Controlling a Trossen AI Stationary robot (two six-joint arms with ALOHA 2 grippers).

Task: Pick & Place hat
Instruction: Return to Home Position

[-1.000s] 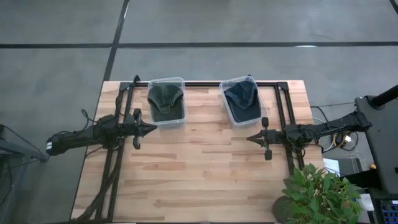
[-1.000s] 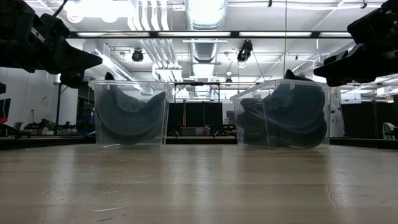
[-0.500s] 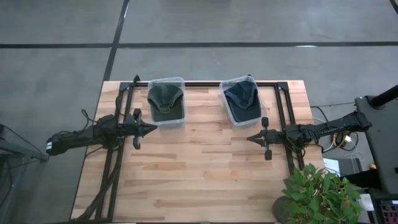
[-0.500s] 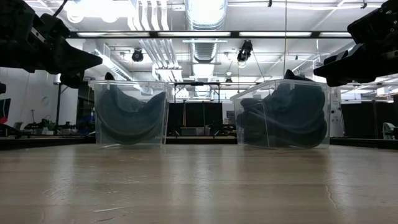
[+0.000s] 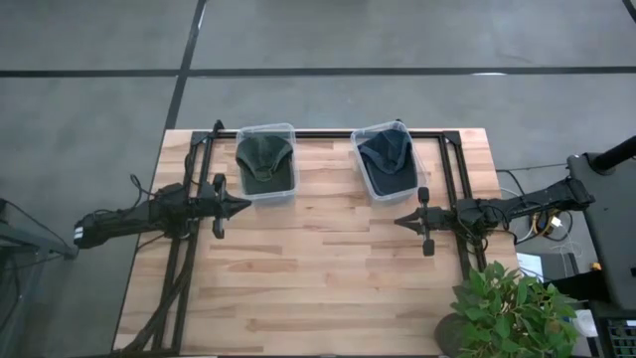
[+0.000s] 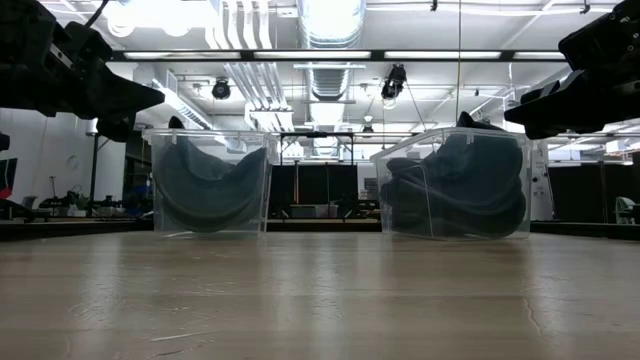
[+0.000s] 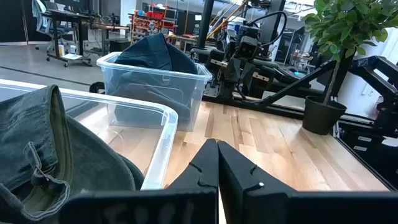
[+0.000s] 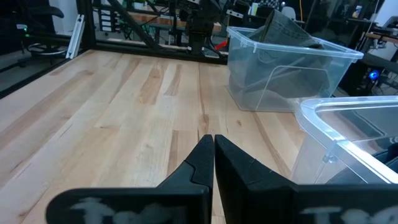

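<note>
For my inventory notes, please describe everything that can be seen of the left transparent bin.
The left transparent bin is clear plastic, rectangular with rounded corners and a thick rim, lidless. It stands upright on the wooden table near its far edge. Crumpled green cap cloth fills it, pressing against its walls.

The left arm and the right arm are made of slim, dark segments, and thin black cables are carried along them. Each is ended by two black fingers narrowed to a point.
</note>
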